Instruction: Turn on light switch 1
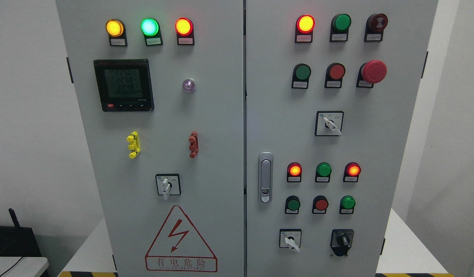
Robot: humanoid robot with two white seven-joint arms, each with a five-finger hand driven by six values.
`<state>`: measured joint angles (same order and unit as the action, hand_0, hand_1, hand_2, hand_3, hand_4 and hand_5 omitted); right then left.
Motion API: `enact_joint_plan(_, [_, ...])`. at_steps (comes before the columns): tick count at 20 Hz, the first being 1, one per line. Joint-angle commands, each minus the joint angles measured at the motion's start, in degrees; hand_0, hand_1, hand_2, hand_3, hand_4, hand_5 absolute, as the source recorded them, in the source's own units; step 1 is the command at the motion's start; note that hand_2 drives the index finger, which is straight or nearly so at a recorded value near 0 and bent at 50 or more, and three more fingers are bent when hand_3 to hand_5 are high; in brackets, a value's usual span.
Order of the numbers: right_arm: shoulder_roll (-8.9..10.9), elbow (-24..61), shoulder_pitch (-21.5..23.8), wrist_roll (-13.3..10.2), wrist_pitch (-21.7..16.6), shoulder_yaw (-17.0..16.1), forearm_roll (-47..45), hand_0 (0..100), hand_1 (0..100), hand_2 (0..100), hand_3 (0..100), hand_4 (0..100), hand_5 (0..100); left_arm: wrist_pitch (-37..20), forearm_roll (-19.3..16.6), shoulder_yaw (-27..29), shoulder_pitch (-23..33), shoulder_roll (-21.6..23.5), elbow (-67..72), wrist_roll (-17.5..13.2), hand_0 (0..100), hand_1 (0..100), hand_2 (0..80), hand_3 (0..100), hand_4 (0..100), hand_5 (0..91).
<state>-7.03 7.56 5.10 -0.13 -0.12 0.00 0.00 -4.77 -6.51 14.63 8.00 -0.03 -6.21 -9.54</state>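
A grey electrical cabinet with two doors fills the head view. The right door [375,146] carries rows of round buttons: a green one [301,72] and a red one [336,71] in the second row, then lower down green [293,204], red [320,204] and green [347,202] buttons. Lit red lamps [305,24] [294,169] [353,169] glow on this door. Rotary selector switches sit at mid door [329,123] and near the bottom [290,239] [341,240]. Which control is switch 1 I cannot tell; the labels are too small. Neither robot hand shows.
The left door [106,161] holds yellow, green and red lit lamps, a digital meter [123,85], a selector switch [167,185] and a high-voltage warning triangle [180,240]. A red mushroom stop button [373,71] juts from the right door. A door handle [265,177] sits beside the seam.
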Motion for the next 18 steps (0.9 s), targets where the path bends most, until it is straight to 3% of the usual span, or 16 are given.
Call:
enact_joint_plan(1, [0.00, 0.00, 0.00, 0.04, 0.03, 1.14, -1.50, 12, 39, 0, 0, 0, 0, 0.03, 0.00, 0.05, 0.00, -1.91, 0.05, 0.23, 36, 6, 0.0, 0, 0, 0.0])
enact_joint_plan(12, [0.00, 0.00, 0.00, 0.04, 0.03, 1.14, -1.50, 12, 39, 0, 0, 0, 0, -0.15, 0.09, 0.14, 0.09, -2.00, -0.12, 1.01, 36, 6, 0.0, 0, 0, 0.0])
enact_joint_plan(15, [0.00, 0.00, 0.00, 0.04, 0.03, 1.14, -1.50, 12, 39, 0, 0, 0, 0, -0.23, 2.10, -0.21, 0.26, -2.00, -0.91, 1.55, 36, 6, 0.0, 0, 2, 0.0])
enact_joint_plan(18, [0.00, 0.00, 0.00, 0.04, 0.03, 1.14, -1.50, 12, 39, 0, 0, 0, 0, -0.76, 2.20, 0.83, 3.41, -1.12, -7.31, 1.63, 36, 6, 0.0, 0, 3, 0.0])
